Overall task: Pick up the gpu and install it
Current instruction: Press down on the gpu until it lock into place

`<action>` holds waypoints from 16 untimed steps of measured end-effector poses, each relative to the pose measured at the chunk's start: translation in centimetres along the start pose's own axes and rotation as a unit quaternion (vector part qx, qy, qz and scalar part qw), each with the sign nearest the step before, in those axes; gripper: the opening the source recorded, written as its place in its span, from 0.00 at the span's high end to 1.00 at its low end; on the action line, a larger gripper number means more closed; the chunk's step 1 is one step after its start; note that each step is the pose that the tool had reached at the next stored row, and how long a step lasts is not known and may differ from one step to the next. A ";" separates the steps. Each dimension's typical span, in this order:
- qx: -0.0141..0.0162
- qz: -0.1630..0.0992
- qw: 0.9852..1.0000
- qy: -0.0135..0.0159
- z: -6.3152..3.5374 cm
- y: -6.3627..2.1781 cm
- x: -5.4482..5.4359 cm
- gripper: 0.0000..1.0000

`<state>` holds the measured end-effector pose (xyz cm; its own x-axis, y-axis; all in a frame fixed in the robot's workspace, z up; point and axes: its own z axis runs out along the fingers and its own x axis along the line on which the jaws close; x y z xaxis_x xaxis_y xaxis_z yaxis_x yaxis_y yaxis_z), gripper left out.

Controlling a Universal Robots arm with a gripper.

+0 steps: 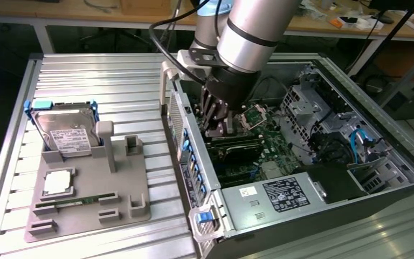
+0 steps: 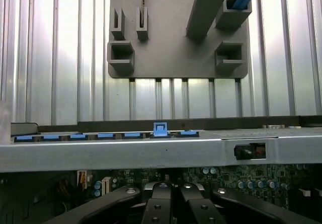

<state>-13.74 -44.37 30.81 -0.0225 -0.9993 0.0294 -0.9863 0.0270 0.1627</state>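
The fingers (image 2: 158, 204) lie closest to the wrist camera, drawn together with no gap between them. The gripper (image 1: 220, 128) hangs low inside the open computer case (image 1: 192, 162), just above the motherboard (image 1: 279, 145). Where the gpu is I cannot tell, as the fingers and the arm (image 1: 250, 32) hide the spot beneath them.

The likeliest trouble is contact. With the fingers this close to the board, a small sideways drift could scrape the socket (image 1: 254, 114) or the parts around it. If a card is pinched there, a tilted push could jam or bend it at its slot. The black cable (image 1: 160, 43) looping off the arm runs near the case wall and might catch on it.

Counted from the exterior view's left across the ribbed tabletop (image 1: 106, 75):
- one hard drive (image 1: 67, 132)
- one grey tray (image 1: 131, 178) under it
- one silver chip (image 1: 56, 183) on the tray
- one memory stick (image 1: 70, 203) on the tray
- one tall upright post (image 1: 106, 141) on the tray, beside the hard drive
- one case
- one arm, one gripper and one motherboard
- one labelled power supply (image 1: 282, 195)
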 end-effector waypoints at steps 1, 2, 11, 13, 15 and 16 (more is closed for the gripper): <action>0.000 0.000 1.000 0.000 0.00 0.02 0.0 0.89; 0.000 0.000 1.000 0.000 0.00 0.03 0.0 0.89; 0.000 0.000 1.000 0.000 -0.11 0.09 0.0 0.89; 0.000 0.000 1.000 0.000 -0.18 0.12 0.0 0.89; 0.000 0.000 1.000 0.000 -0.19 0.12 0.0 0.89; 0.000 0.000 1.000 0.000 -0.19 0.13 0.0 0.89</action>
<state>-13.84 -44.36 31.02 -0.0227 -0.9993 0.0297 -0.9863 0.0272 0.1627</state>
